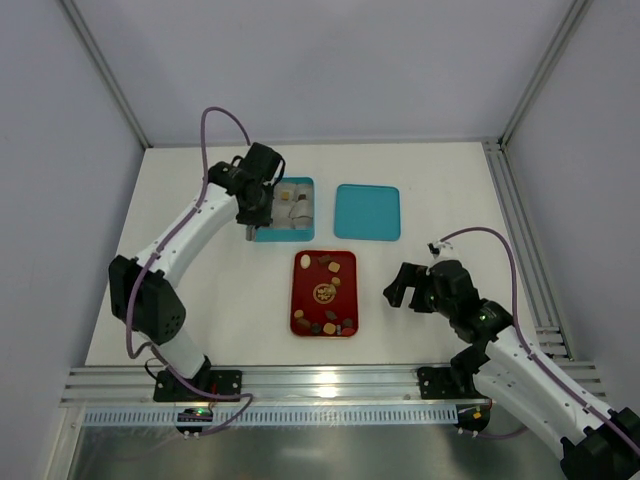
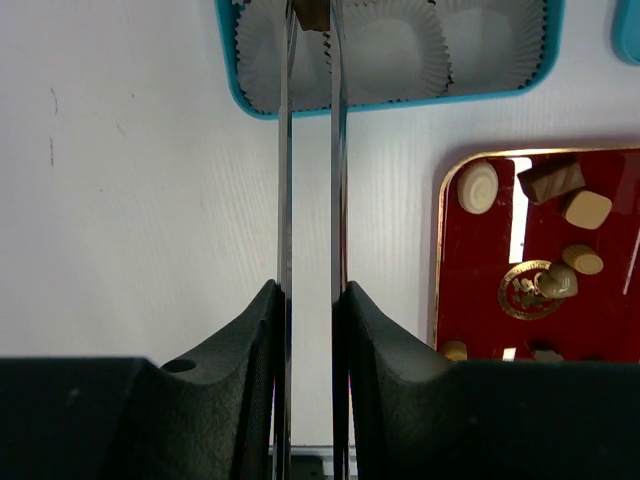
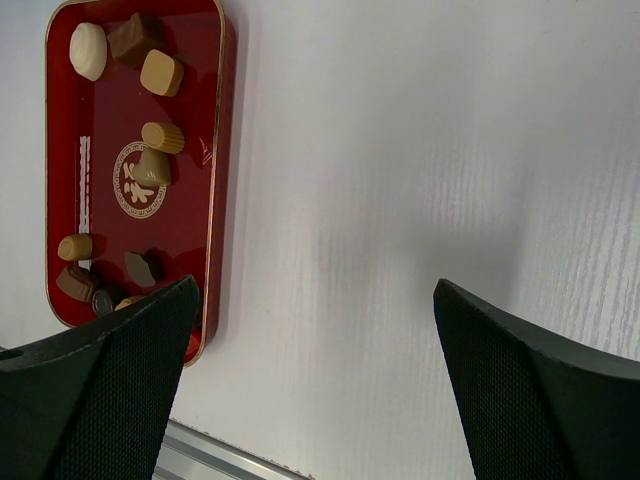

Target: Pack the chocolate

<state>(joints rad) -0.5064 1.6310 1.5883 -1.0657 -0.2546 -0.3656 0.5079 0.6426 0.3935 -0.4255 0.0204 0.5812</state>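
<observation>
Several small chocolate pieces [image 1: 327, 265] in cream, tan and brown lie scattered in the red tray [image 1: 310, 300], also seen in the right wrist view as chocolate pieces [image 3: 162, 72]. My left gripper [image 1: 259, 208] hovers over the left end of the teal box [image 1: 283, 238]. Its long thin blades are shut on a brown chocolate [image 2: 312, 12] above a pale paper cup [image 2: 395, 45]. My right gripper [image 1: 400, 290] stands open to the right of the red tray [image 3: 215, 150], low over the bare table, with nothing between its fingers [image 3: 120, 360].
The teal lid [image 1: 367, 212] lies flat to the right of the box. The teal box [image 2: 400, 102] holds pleated paper cups, and a few at its far end have pieces in them. Aluminium rails run along the near and right table edges.
</observation>
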